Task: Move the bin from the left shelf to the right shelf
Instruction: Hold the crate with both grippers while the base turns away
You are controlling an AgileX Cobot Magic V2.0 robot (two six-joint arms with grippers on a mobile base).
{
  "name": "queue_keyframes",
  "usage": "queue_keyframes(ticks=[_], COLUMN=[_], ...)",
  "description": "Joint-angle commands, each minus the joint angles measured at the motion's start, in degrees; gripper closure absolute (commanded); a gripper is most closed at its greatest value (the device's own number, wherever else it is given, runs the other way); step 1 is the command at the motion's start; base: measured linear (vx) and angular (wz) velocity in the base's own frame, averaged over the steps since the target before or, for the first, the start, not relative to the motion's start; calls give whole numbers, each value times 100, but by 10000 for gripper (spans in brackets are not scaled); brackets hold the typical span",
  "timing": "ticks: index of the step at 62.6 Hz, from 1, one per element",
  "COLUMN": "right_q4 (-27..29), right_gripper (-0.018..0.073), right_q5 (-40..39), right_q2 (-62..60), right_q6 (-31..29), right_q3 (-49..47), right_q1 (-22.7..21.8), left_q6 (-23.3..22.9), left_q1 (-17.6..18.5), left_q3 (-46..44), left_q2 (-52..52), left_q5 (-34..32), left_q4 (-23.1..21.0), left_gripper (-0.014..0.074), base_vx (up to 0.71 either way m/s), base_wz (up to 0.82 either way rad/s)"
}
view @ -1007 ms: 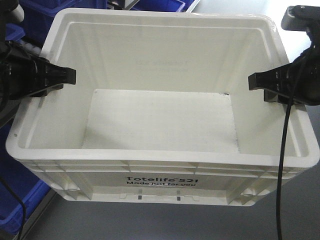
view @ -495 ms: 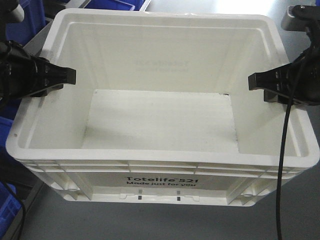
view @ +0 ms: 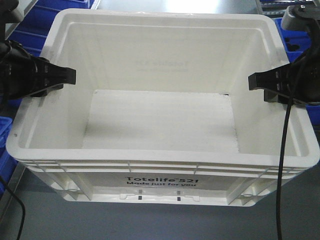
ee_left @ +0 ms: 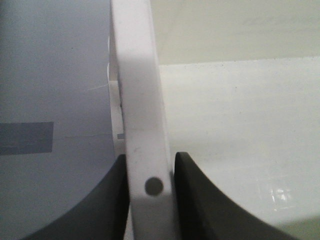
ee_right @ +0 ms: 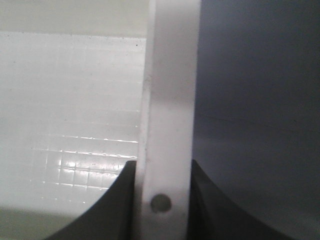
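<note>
Currently the bin (view: pixel 160 156) hangs square in the front view, open side up and empty, its printed long wall facing the camera.

- Long axis runs side to side, from one arm to the other. Each arm has one short end wall.
- Left gripper (view: pixel 54 76): jaws pinching the left end wall at the rim, one finger inside the bin and one outside. The left wrist view confirms it: the rim (ee_left: pixel 141 100) runs up between the two dark fingers, both pressed against it.
- Right gripper (view: pixel 267 84): jaws pinching the right end wall the same way. In the right wrist view the rim (ee_right: pixel 170 75) sits tight between the fingers, no gap showing.
- Both grips sit at about mid-length of their walls and at matching height, so the bin is centred between the arms; neither is nearer.
- Grey surface (view: pixel 50 220) lies below the near wall; I cannot tell whether the bin rests on it or is carried clear.
- Blue bins (view: pixel 30 20) show behind the far corners.
- Black cable (view: pixel 285 150) drapes down over the right front corner.

Judgement: the carry to the right shelf depends on the body turning while both arms hold still relative to it; uneven motion would twist the walls in the pinch.
</note>
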State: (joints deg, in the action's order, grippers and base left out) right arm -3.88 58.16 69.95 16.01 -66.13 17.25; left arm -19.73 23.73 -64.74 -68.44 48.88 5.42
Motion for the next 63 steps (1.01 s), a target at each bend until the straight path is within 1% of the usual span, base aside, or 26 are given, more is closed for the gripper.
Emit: queue_keyframes(ticks=[1, 33, 63], right_q4=[-531, -531, -531], right_gripper=[565, 565, 565], right_q5=[-550, -550, -550], right_q2=[-207, -207, -207], right_q6=[-122, -122, -122], right_q3=[-224, -224, -224], right_q1=[-83, -83, -83], left_q6=[137, 137, 137], left_q1=[-1, -1, -1], left_q3=[-199, -199, -199], left_q2=[242, 242, 242], left_q5=[-538, -538, -537], left_q4=[170, 170, 170], left_gripper=[603, 603, 602], base_vx=[17, 19, 23], base_wz=[-44, -39, -12])
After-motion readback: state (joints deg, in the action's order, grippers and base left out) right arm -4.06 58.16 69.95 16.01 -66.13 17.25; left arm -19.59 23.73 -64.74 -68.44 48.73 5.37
